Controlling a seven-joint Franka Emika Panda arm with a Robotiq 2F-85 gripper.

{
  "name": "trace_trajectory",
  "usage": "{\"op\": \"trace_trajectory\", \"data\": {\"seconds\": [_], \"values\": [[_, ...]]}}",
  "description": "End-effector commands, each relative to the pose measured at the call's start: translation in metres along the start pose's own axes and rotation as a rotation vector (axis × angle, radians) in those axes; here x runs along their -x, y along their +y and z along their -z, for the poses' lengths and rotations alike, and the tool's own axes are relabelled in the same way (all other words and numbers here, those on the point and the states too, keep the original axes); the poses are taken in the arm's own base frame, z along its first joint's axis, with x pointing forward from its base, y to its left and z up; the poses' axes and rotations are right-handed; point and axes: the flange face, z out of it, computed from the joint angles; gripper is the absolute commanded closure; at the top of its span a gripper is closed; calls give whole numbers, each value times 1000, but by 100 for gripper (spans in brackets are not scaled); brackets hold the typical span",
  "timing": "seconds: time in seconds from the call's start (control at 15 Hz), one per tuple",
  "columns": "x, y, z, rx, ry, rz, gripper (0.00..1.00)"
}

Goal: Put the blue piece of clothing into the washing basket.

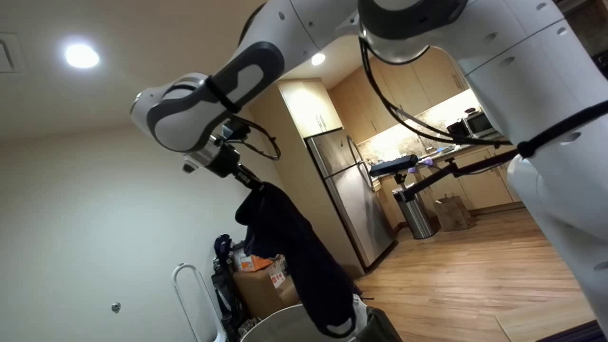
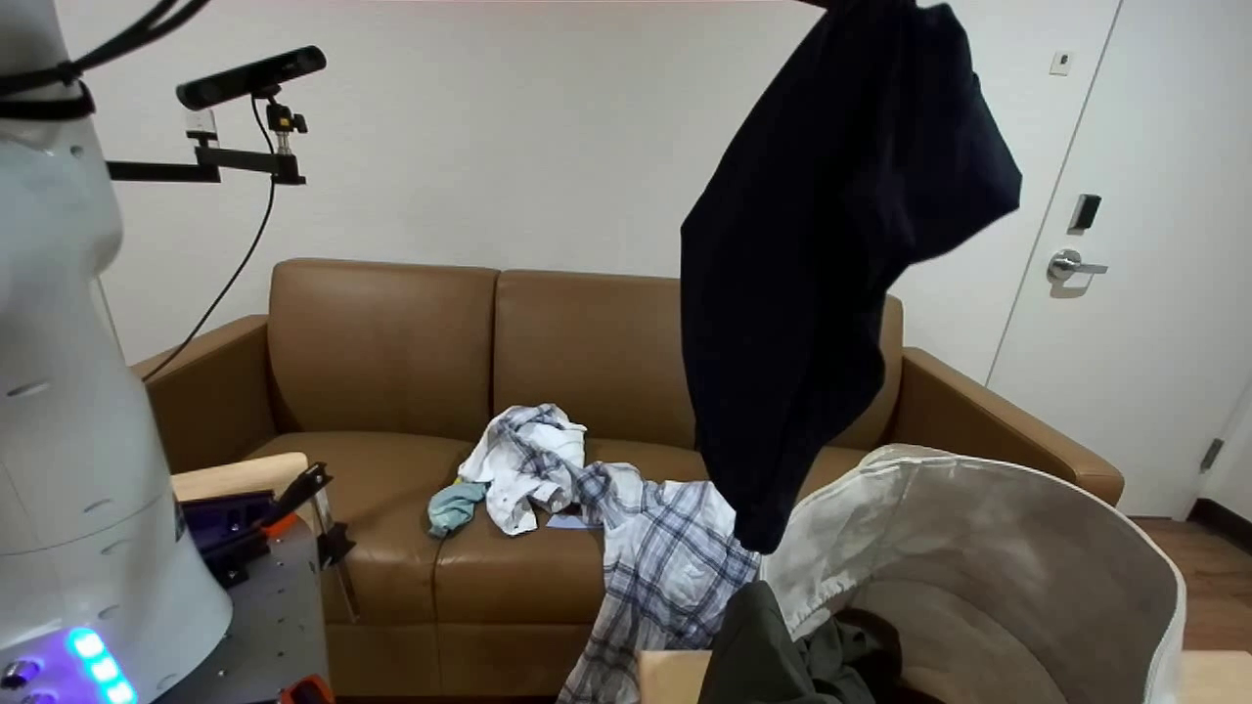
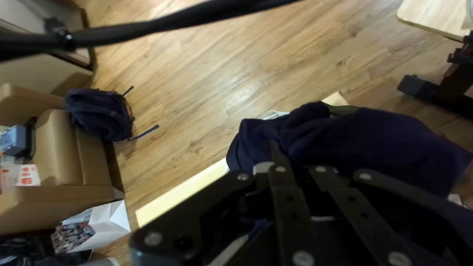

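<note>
"Exterior view: how does the Robotiq gripper (image 1: 259, 185) stand?"

"Drawn together, pinching the top of the navy garment (image 1: 308, 256), which hangs limp below it."

"And from the wrist view?"

"There the cloth bulges out ahead of the fingers and covers much of what lies beneath."

"What is at its lower end?"

"Well below the gripper, the grey washing basket (image 2: 1027, 533). In both exterior views the garment's lower end hangs by the rim; whether they touch, I cannot tell. An exterior view looks into the tub, where olive cloth (image 2: 753, 655) lies within and up over the edge."

"Farther out?"

"On the wood floor (image 3: 192, 111), lower than the gripper and off to one side, a backpack (image 3: 99, 114), plain in the wrist view. Beyond the hanging garment, only in an exterior view, a brown leather sofa (image 2: 381, 342) with a plaid shirt (image 2: 675, 557) trailing off the seat. Beyond the gripper, in an exterior view, a refrigerator (image 1: 358, 204) and, farthest, a microwave (image 1: 480, 124)."
</note>
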Motion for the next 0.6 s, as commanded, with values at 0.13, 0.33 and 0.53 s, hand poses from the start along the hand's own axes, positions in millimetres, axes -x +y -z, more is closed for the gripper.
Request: {"op": "trace_trajectory", "data": {"seconds": [0.13, 0.33, 0.53], "values": [[39, 23, -103, -273, 151, -147, 94], [31, 32, -118, -286, 148, -145, 93], [31, 25, -128, -303, 157, -144, 93]]}}
